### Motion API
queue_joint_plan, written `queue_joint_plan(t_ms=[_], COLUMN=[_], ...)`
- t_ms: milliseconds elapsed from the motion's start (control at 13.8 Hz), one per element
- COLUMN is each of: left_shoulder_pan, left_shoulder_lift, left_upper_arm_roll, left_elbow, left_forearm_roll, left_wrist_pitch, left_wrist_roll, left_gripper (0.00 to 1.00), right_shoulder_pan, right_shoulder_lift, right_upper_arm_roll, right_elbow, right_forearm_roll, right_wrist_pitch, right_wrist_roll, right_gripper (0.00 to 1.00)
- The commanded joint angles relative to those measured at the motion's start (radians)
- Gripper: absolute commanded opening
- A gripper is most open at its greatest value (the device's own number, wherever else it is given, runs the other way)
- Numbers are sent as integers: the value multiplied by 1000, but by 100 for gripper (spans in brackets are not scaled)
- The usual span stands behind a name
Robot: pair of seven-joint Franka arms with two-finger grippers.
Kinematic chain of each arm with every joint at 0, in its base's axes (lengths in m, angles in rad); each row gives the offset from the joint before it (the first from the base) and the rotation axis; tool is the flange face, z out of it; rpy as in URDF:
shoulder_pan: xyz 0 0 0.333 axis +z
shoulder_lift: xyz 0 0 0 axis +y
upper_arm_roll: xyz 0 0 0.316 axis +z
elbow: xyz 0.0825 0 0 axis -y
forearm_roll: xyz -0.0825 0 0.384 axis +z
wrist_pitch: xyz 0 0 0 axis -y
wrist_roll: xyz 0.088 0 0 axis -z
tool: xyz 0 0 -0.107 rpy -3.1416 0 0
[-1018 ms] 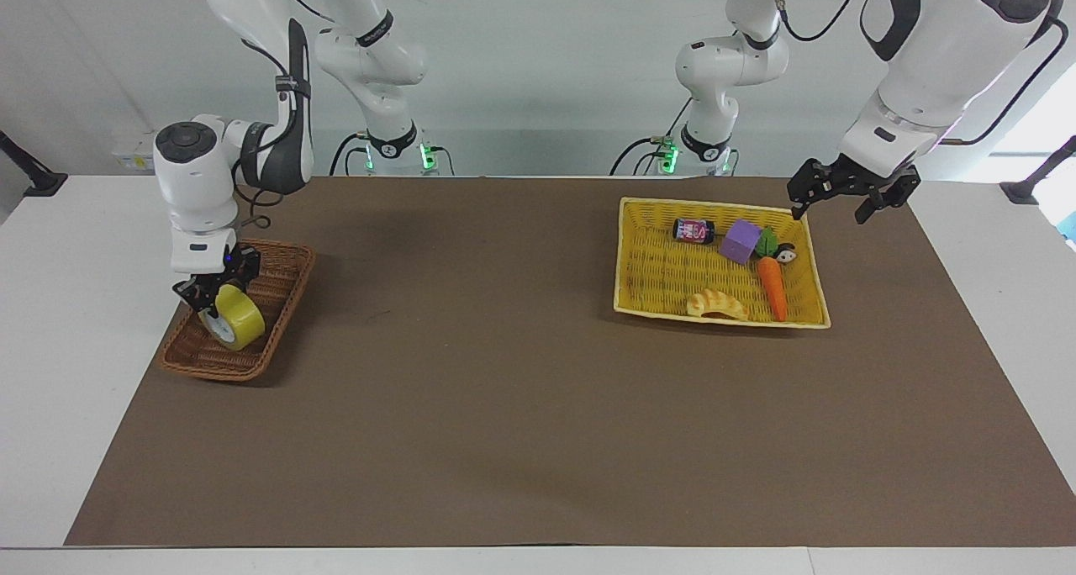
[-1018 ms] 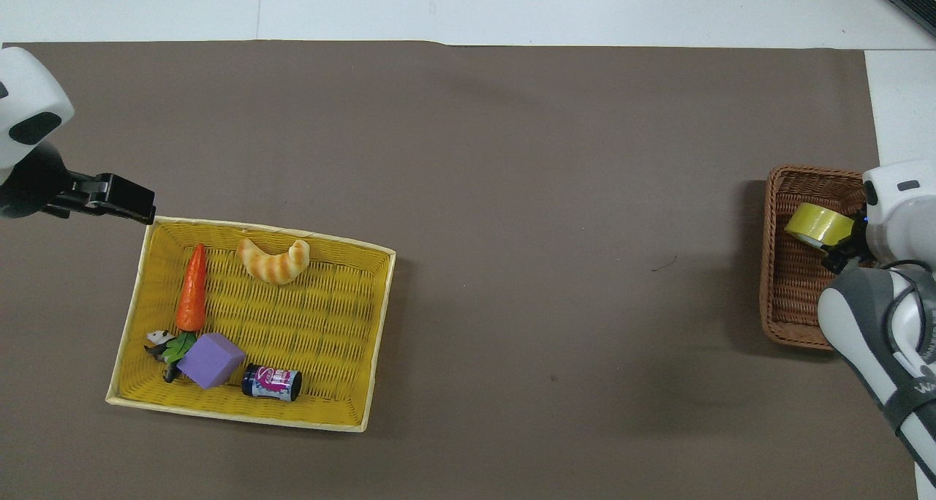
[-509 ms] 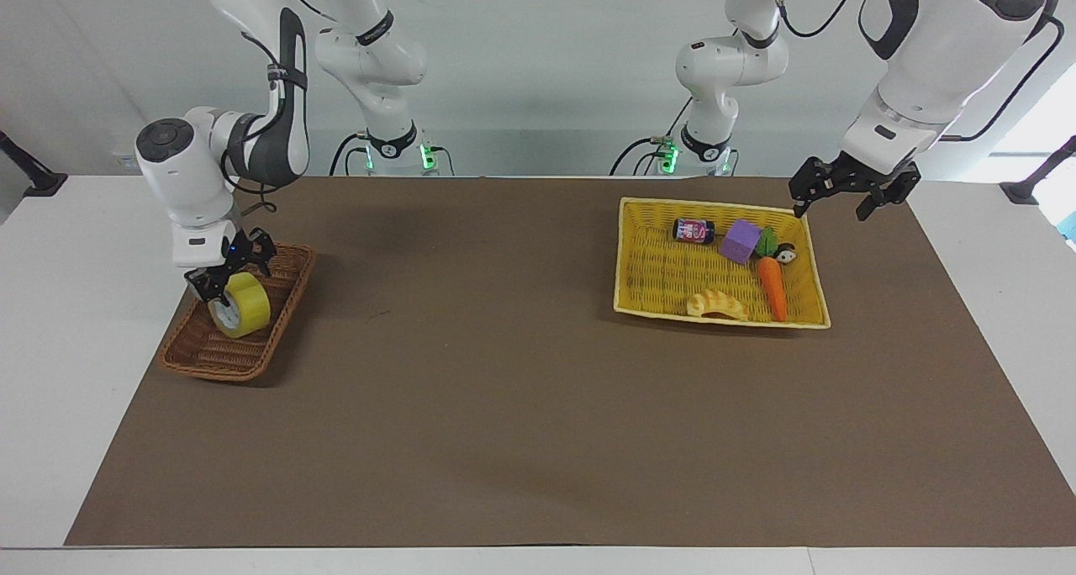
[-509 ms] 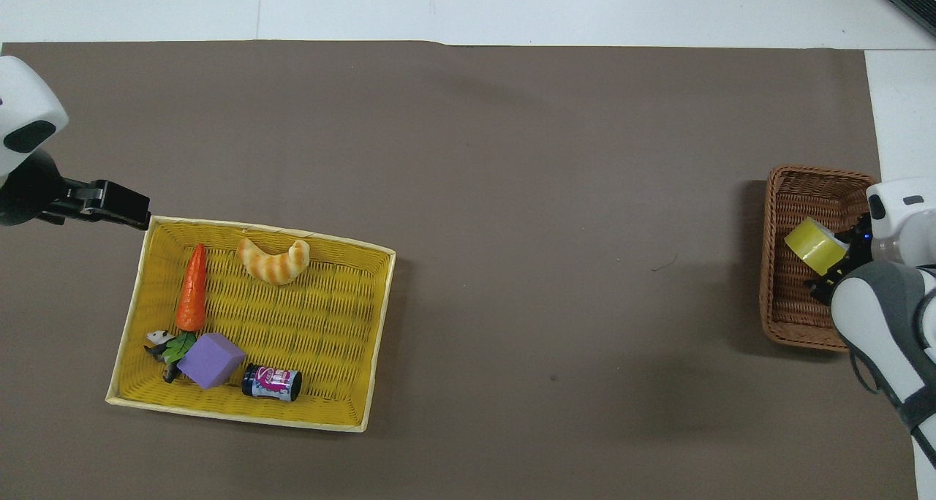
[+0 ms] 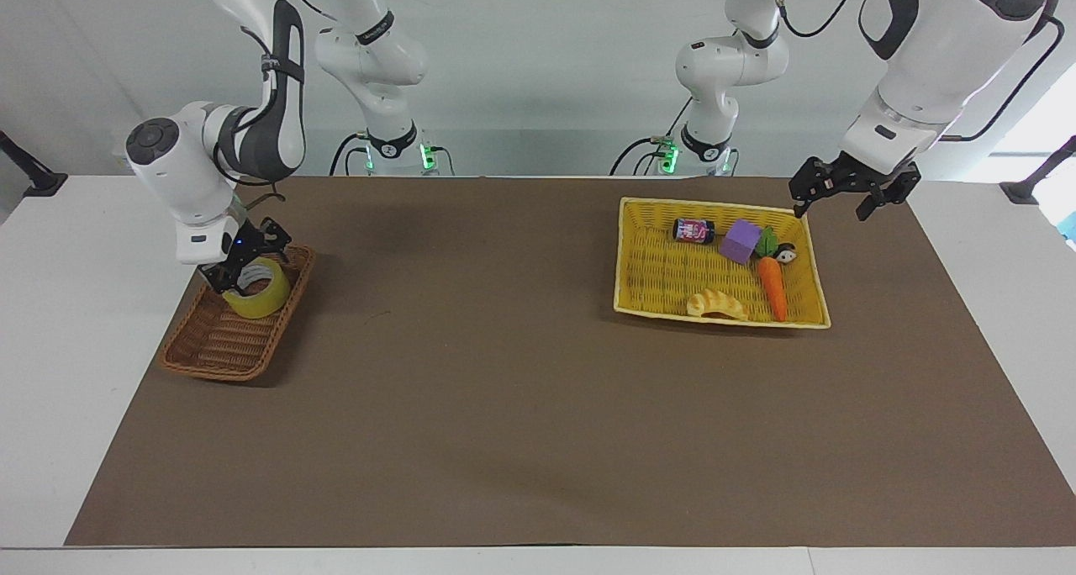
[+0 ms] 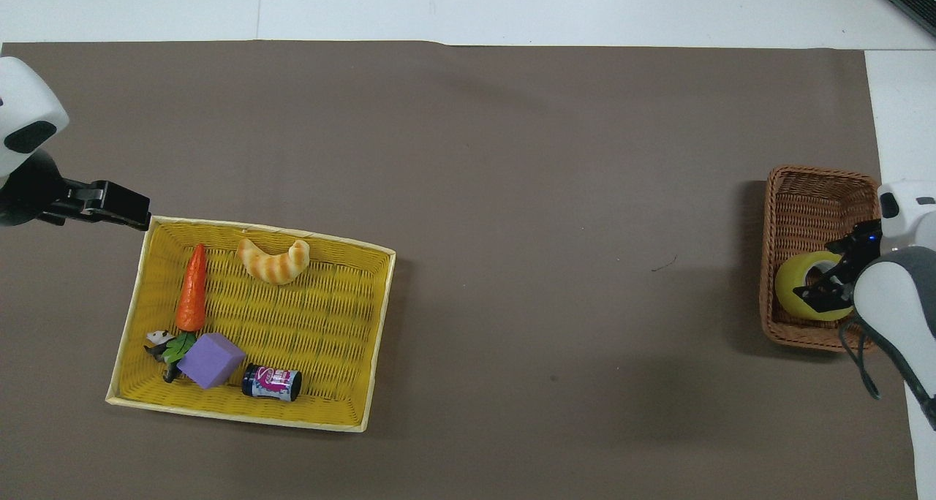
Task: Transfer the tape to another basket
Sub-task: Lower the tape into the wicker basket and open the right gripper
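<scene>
The yellow tape (image 5: 256, 287) (image 6: 804, 299) lies flat, core hole up, in the dark-brown woven basket (image 5: 214, 348) (image 6: 812, 200), at that basket's end nearer the robots. My right gripper (image 5: 250, 260) (image 6: 832, 272) hangs open just over the roll, fingers spread across its top. I cannot tell whether a finger still touches it. My left gripper (image 5: 830, 208) (image 6: 135, 211) waits open and empty in the air by the corner of the yellow tray basket (image 5: 664, 272) (image 6: 322, 317).
The yellow tray basket holds a croissant toy (image 5: 716, 304), a carrot (image 5: 772, 287), a purple block (image 5: 740, 240), a small can (image 5: 693, 230) and a little figure. A brown mat covers the table between the two baskets.
The right gripper opened and let go of the tape, which tipped from standing on edge to lying flat in the brown basket. The gripper drew up and toward the robots. The left arm barely moved.
</scene>
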Motion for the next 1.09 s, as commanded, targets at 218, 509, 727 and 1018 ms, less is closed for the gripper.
queue_joint_plan(t_ms=[218, 509, 727, 1018], left_shoulder_pan=[-166, -157, -155, -168], left_shoulder_lift=[-29, -32, -32, -32], left_upper_arm_roll=[176, 178, 184, 180], left_elbow=[-36, -36, -33, -31], left_forearm_roll=[-4, -7, -42, -58], left_wrist_pitch=[14, 1, -19, -15], left_wrist_roll=[12, 22, 85, 85], left_gripper=[100, 100, 100, 100], right_shoulder_pan=[68, 140, 215, 344], right_shoulder_lift=[-4, -19, -83, -133], right_upper_arm_roll=[19, 17, 20, 19], right_elbow=[138, 161, 135, 152], right_forearm_roll=[7, 0, -69, -97], right_wrist_pitch=[-20, -26, -55, -173], right_wrist_roll=[351, 586, 762, 1083], right_gripper=[100, 100, 100, 100])
